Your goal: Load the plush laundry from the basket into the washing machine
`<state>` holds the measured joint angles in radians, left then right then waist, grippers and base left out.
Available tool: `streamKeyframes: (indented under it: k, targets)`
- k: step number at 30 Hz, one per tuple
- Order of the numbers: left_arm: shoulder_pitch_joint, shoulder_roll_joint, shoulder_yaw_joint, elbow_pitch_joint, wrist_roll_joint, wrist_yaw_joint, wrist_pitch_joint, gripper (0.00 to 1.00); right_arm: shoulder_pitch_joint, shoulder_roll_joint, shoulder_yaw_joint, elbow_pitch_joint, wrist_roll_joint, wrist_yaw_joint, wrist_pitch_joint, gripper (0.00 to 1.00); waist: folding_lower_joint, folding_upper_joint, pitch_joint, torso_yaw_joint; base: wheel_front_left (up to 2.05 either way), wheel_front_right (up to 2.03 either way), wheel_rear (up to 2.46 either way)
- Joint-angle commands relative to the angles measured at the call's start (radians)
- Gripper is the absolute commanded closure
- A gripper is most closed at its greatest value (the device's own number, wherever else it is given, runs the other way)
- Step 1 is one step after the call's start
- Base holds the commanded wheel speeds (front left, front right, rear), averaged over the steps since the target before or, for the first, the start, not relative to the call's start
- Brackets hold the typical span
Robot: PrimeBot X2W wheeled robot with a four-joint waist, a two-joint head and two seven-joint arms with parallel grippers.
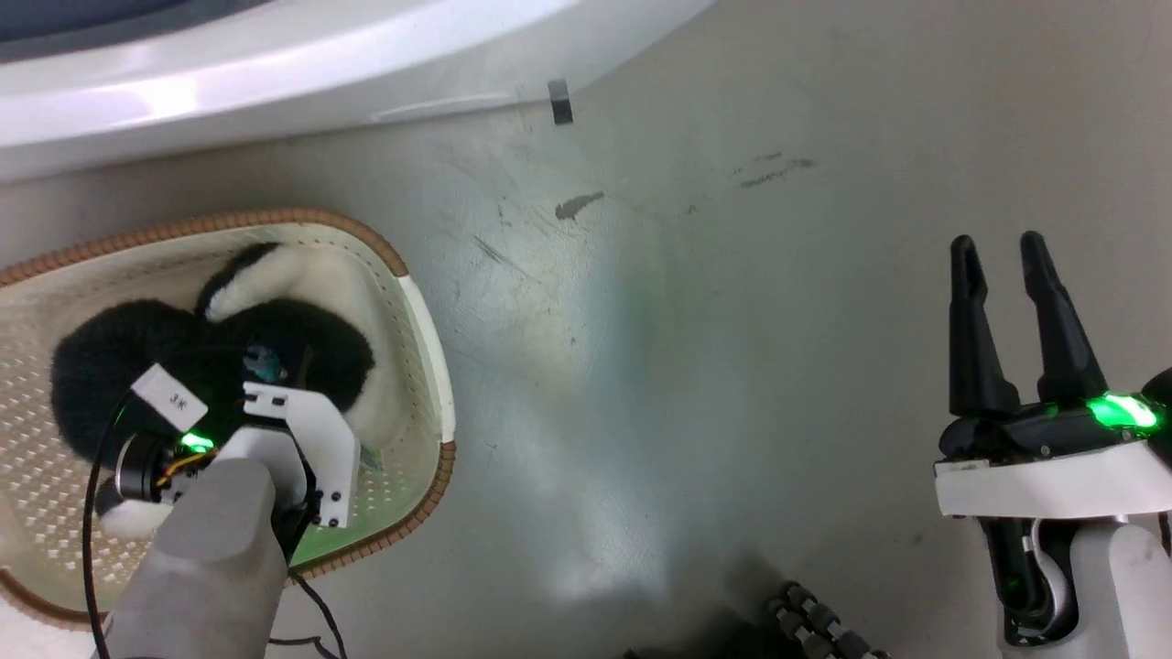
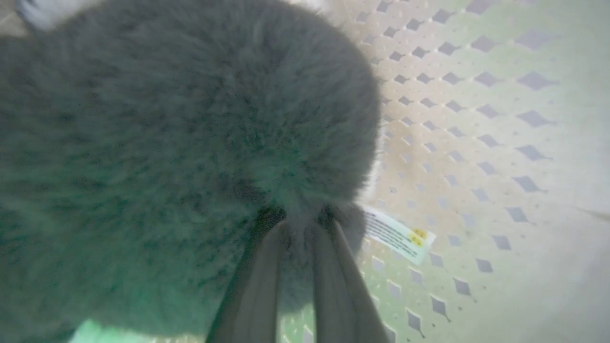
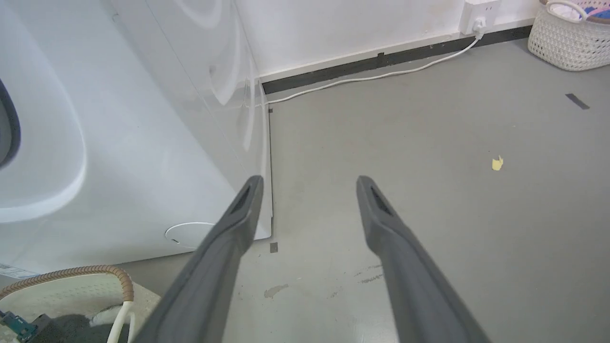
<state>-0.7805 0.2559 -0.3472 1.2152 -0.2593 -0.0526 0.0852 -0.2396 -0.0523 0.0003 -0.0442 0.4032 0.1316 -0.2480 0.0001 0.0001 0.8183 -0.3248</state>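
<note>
Left gripper [image 2: 299, 216]: fingers nearly together, pinching dark fur of the plush toy [image 1: 101, 366], which lies inside the basket [image 1: 446, 476] near the washing machine [image 1: 275, 82]. Right gripper [image 1: 1000, 252] — spread, holding nothing, over bare floor [image 1: 687, 366].

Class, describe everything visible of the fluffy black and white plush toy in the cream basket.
The fluffy black and white plush toy lies curled inside the cream perforated plastic basket with brown rim trim. Its fur looks long and soft, mostly very dark, with a white part at the far side. A small printed white tag sticks out. The left gripper pinches a tuft of the dark fur between its two dark fingers.
</note>
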Motion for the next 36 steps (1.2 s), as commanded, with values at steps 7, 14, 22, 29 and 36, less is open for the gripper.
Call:
streamKeyframes:
  k: [7,14,22,29,36]
  targets:
    - [0.041,-0.02,-0.006,0.058,-0.046,-0.005,-0.102,1.0,0.028,0.002,-0.025,0.025,-0.035,-0.001,-0.014,0.0,-0.0001,-0.0001,-0.148,0.047,0.0,0.0,0.0]
    - [0.125,-0.063,-0.006,0.056,-0.074,-0.039,-0.222,1.0,0.093,0.002,-0.046,0.06,-0.103,-0.001,-0.014,0.0,-0.0001,-0.0001,-0.319,0.12,0.0,0.0,0.0]
    - [0.223,-0.095,-0.013,-0.014,-0.093,-0.063,-0.34,1.0,0.149,0.002,-0.06,0.075,-0.147,-0.001,-0.014,0.0,-0.0001,-0.0001,-0.479,0.196,0.0,0.0,0.0]
    - [0.339,-0.098,0.008,-0.223,-0.085,-0.06,-0.347,1.0,0.198,0.002,-0.074,0.083,-0.166,-0.001,-0.014,0.0,-0.0001,-0.0001,-0.584,0.247,0.0,0.0,0.0]
    - [0.472,-0.104,0.063,-0.476,-0.07,-0.04,-0.347,1.0,0.237,0.002,-0.085,0.084,-0.166,-0.001,-0.014,0.0,-0.0001,-0.0001,-0.647,0.272,0.0,0.0,0.0]
